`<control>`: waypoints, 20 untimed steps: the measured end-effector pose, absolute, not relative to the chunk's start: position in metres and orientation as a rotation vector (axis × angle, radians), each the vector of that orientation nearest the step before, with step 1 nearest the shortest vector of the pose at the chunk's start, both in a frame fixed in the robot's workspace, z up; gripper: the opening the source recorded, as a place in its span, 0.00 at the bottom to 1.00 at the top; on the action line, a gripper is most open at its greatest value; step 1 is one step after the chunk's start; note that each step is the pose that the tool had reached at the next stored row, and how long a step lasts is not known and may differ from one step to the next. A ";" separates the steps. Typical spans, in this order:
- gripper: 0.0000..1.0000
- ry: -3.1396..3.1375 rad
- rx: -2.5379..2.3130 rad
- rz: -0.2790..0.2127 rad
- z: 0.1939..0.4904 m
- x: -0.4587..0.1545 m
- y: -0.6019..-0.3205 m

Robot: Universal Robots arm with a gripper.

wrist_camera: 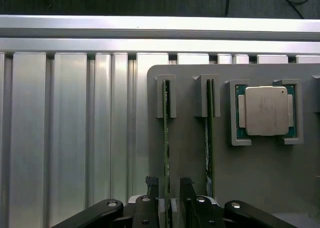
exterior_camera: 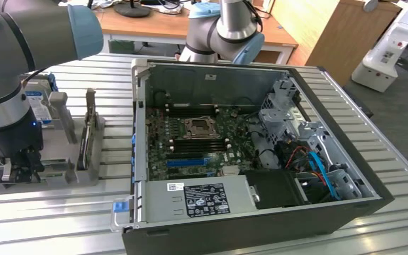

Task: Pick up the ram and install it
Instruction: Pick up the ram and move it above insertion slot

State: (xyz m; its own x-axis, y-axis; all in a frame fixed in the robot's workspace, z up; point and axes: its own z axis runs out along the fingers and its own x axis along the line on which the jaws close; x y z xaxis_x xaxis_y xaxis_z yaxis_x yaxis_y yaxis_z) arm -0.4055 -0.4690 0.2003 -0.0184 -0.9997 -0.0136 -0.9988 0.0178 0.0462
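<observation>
Two black fingers [wrist_camera: 152, 204] of the gripper [wrist_camera: 169, 184] stand apart in the wrist view, one on each side of the ram [wrist_camera: 166, 138], a thin green stick seen edge-on. A sliver of grey shows between the board and each finger, so the jaws are open around it and have not closed on it. The ram stands on its long edge in a grey holder tray [wrist_camera: 190, 158], its far end seated in an upright slot block [wrist_camera: 166, 95]. Just beside it, parallel and in a similar slot, stands a second stick [wrist_camera: 209, 133]. Beyond that, a square silver CPU [wrist_camera: 266, 110] lies flat inside corner brackets. The tray rests on a ribbed aluminium table [wrist_camera: 75, 138]. In the exterior view the arm [exterior_camera: 6, 79] stands at the left of the frame, its gripper [exterior_camera: 16, 166] lowered into the tray [exterior_camera: 76, 178] at lower left. A blue-labelled drive [exterior_camera: 40, 109] stands upright at the tray's far side. The open computer case [exterior_camera: 261, 234] takes the centre and right, its motherboard [exterior_camera: 189, 143] face up with a CPU socket [exterior_camera: 198, 126] in the middle. Farther back, at upper centre, a blue-capped robot joint [exterior_camera: 222, 26] rises in front of a wooden desk [exterior_camera: 154, 26].
</observation>
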 end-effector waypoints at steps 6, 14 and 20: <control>0.31 -2.224 2.185 -0.066 0.200 -0.405 -0.470; 0.31 -2.225 2.185 -0.066 0.200 -0.405 -0.470; 0.23 -2.225 2.185 -0.066 0.200 -0.405 -0.470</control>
